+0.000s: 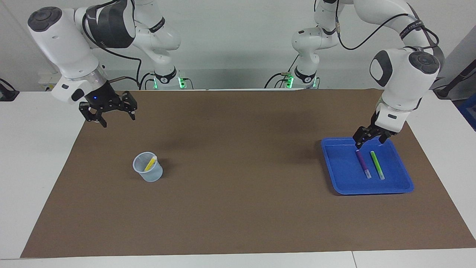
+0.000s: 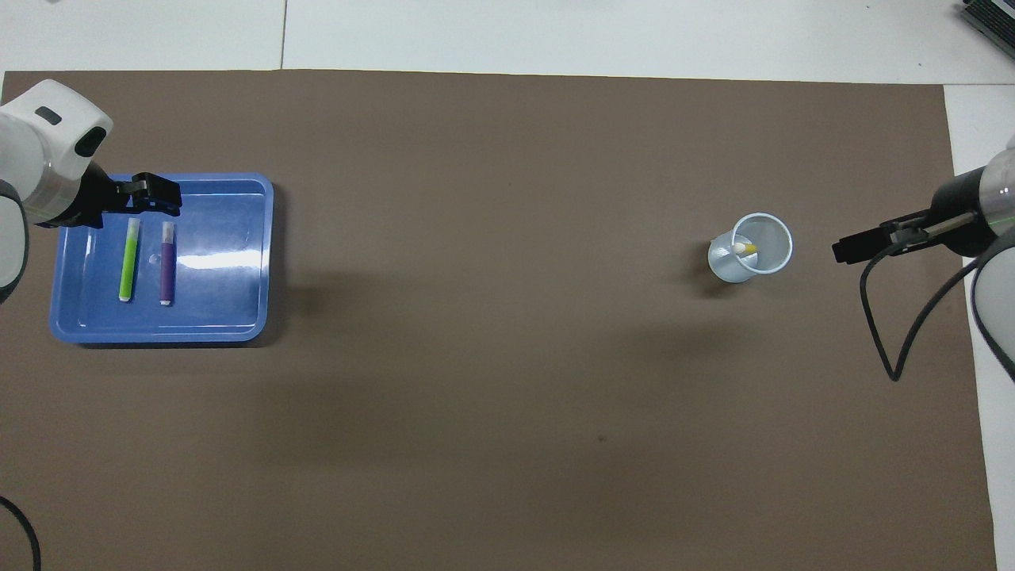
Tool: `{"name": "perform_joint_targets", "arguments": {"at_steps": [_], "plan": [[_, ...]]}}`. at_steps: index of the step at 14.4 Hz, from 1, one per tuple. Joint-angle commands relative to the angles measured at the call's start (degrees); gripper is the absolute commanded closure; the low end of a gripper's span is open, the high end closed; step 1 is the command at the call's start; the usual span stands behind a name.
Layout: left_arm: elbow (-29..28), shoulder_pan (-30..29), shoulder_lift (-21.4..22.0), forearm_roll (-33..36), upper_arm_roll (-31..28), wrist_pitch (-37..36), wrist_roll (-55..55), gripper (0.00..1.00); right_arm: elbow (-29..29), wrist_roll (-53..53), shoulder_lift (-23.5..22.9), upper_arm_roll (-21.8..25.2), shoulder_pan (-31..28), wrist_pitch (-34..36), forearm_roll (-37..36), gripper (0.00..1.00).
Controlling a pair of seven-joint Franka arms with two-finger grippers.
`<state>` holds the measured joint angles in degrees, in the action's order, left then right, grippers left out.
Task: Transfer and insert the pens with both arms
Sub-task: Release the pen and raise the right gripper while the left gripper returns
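The yellow pen (image 1: 150,163) stands leaning inside a clear plastic cup (image 1: 148,172), with its whitish tip up at the rim. The cup is on the brown mat (image 1: 238,208) toward the right arm's end of the table. The purple pen (image 1: 363,163) and the green pen (image 1: 377,165) lie side by side, not touching, in a blue tray (image 1: 340,178) toward the left arm's end; both point their whitish tips away from the robots.

The left gripper (image 1: 369,141) hangs high over the tray edge that is nearest to the robots, well above the near end of the purple pen. Its fingers are spread apart and hold nothing.

The right gripper (image 1: 116,118) is raised over the mat at the right arm's end, well apart from the cup. Its fingers are also released and empty.
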<state>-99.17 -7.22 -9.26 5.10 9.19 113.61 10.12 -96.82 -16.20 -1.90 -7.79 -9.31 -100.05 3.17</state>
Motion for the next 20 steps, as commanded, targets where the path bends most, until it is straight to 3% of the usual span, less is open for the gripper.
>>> {"name": "perform_joint_targets", "arguments": {"at_steps": [1,3,7,9,15,20], "plan": [[-1.21,-0.95,1.17,1.05,0.04,1.78,-1.16,0.00,-1.00,1.17,0.58,-0.39,-0.80,-0.05,-1.41,0.02],[-1.90,-1.91,1.17,0.96,0.04,3.71,-3.25,0.00,-1.52,1.70,0.66,-0.47,-0.62,-0.41,-1.33,0.02],[-4.44,-2.62,1.52,1.05,-0.66,5.73,-18.11,0.00,-2.14,1.53,0.66,-0.48,-0.62,-0.07,-1.24,0.02],[-7.17,-2.71,2.57,1.05,-0.93,9.77,-18.38,0.00,-2.05,1.44,0.66,-0.48,-0.62,0.47,-0.98,0.02],[-7.80,-2.71,3.01,1.05,-3.73,10.83,-16.89,0.00,-2.14,1.97,0.66,-0.47,-0.62,0.03,-0.89,0.02],[-9.63,-2.71,0.65,1.05,-3.83,11.27,-16.28,0.00,-2.23,2.14,0.75,-0.48,-0.27,-0.05,-0.89,0.02]]}}
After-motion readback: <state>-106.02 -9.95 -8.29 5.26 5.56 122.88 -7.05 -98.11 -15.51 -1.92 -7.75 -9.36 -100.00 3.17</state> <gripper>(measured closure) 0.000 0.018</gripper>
